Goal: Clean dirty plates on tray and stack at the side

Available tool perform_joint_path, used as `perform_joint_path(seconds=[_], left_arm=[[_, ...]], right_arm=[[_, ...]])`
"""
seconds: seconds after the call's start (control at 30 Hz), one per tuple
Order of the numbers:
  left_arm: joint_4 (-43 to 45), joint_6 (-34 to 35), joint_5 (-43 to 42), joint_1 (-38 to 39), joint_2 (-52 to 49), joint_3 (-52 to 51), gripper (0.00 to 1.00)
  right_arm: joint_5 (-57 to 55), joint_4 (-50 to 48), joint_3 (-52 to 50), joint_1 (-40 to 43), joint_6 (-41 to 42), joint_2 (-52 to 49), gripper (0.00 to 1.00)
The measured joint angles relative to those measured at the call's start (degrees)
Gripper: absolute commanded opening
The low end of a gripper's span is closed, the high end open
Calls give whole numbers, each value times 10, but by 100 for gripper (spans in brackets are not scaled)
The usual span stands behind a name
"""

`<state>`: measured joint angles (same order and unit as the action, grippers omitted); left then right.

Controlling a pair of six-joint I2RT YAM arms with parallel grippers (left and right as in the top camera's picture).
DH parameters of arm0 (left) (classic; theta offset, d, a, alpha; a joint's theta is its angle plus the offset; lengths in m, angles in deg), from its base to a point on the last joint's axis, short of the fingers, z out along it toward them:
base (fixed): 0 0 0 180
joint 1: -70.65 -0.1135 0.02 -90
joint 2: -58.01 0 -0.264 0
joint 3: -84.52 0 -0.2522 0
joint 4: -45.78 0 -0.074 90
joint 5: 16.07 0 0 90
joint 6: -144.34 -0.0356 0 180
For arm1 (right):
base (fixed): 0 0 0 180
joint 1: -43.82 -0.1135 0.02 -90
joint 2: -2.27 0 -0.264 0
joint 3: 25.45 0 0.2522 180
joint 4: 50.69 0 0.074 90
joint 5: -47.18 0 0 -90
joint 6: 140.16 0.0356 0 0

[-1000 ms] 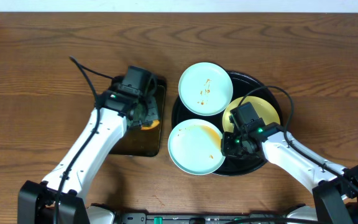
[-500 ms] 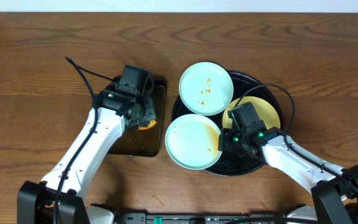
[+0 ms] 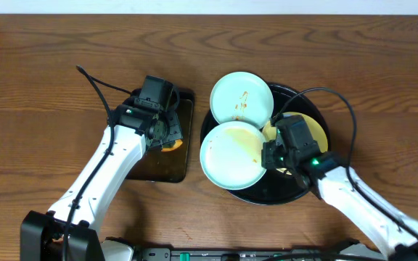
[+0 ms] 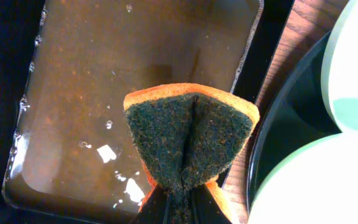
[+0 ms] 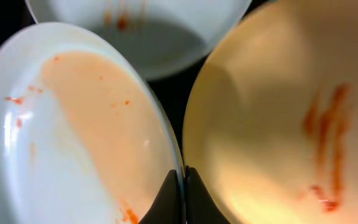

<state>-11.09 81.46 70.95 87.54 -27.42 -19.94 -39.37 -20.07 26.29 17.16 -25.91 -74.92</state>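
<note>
On the left, well apart from the tray (image 3: 267,194), your left hand (image 3: 168,136) is clamped together on a folded sponge (image 4: 191,134), green scrub side up. It hovers over the small tray (image 4: 104,74) of brownish water, just beside the tray's right rim, and has barely moved in the last second.

The change is inside the tray. A second ago the front plate (image 3: 231,156), mint with an orange film and flecks, hung over the tray's front-left rim. It has since been drawn back and to the right, so most of it now lies over the tray, with its back edge meeting the back plate (image 3: 242,101). Whether it is lifted clear, you cannot tell.

Your right hand (image 3: 271,154) has shut on that plate's right rim. The wrist view shows the fingers pinched together on the edge, just beside the yellow plate (image 5: 272,112), which carries red-orange streaks. This likely means the plate is secured for wiping. No plate is cleaned or stacked yet.

The table (image 3: 42,80) is brown wood with strong grain. Nothing of the room shows beyond it.
</note>
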Motion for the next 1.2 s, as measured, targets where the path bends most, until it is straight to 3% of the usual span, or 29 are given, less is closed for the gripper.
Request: perform_joint_path(seconds=[0.17, 0.37, 0.5, 0.9, 0.97, 1.2], left_arm=[[0, 0, 0, 0, 0, 0, 8], [0, 0, -3, 0, 0, 0, 8], [0, 0, -42, 10, 0, 0, 7], [68, 11, -78, 219, -26, 0, 8], [82, 41, -83, 269, -63, 0, 8], [117, 152, -85, 329, -122, 0, 8]], right_arm=[[-35, 35, 7, 0, -8, 38, 1], [-33, 121, 7, 0, 32, 20, 1], [-9, 126, 7, 0, 59, -6, 1], [71, 154, 8, 0, 88, -40, 1], [73, 154, 8, 0, 89, -40, 1], [73, 155, 8, 0, 91, -40, 1]])
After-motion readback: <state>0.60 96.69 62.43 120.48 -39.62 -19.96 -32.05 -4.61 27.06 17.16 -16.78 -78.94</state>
